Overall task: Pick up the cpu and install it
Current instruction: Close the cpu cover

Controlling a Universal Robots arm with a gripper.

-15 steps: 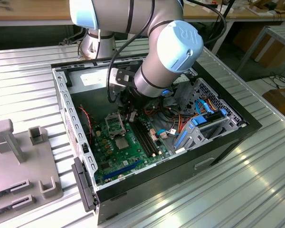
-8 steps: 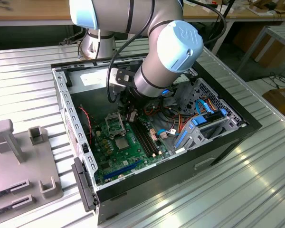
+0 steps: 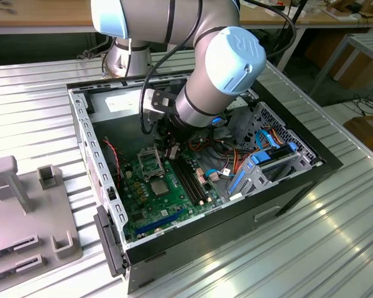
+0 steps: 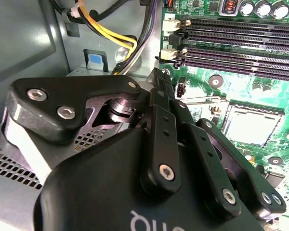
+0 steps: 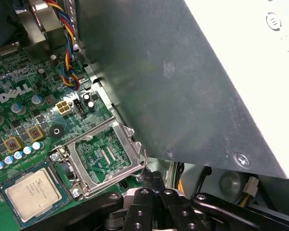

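CPU sits flat in the socket on the motherboard, load frame beside it hinged open. Gripper just beside that frame, fingers pinched together, holding nothing. Looks like CPU is placed w/ latching stage in hand; frame needs closing over the chip.

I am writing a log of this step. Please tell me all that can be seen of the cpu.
The cpu is a small flat square chip with a silver-grey metal top and a thin greenish rim. It lies flat in the socket on the green motherboard, and the hinged metal frame stands open beside it. In the exterior view it shows as a small square on the board. The gripper is nearby and not touching it.
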